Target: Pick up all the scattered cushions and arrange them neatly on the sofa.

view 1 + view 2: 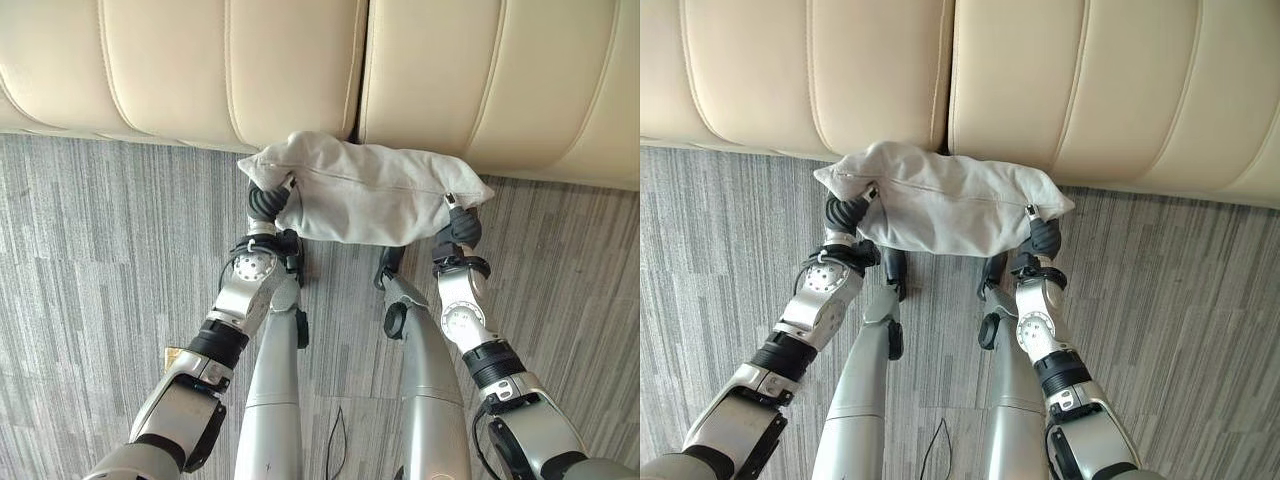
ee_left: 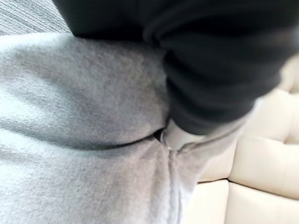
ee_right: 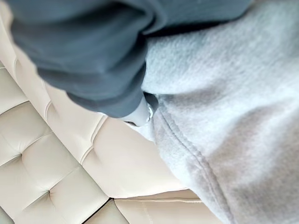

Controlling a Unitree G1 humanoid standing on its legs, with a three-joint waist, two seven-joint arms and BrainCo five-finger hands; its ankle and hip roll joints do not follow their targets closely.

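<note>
A soft light-grey cushion [image 1: 370,190] hangs between my two hands, just in front of the cream sofa's [image 1: 200,70] front edge and above the carpet. My left hand [image 1: 266,203] grips the cushion's left end, with a silver finger over the fabric edge. At the right end, my right hand [image 1: 463,228] pinches the cloth the same way. In the left wrist view the hand's dark cover [image 2: 210,70] presses into the grey fabric [image 2: 84,140]. The right wrist view has the cover [image 3: 93,60] against the cushion [image 3: 233,116], with sofa [image 3: 46,163] behind.
The sofa's two ribbed cream seat cushions meet at a seam [image 1: 362,70] directly behind the held cushion. Grey striped carpet [image 1: 90,250] spreads to both sides in front of the sofa.
</note>
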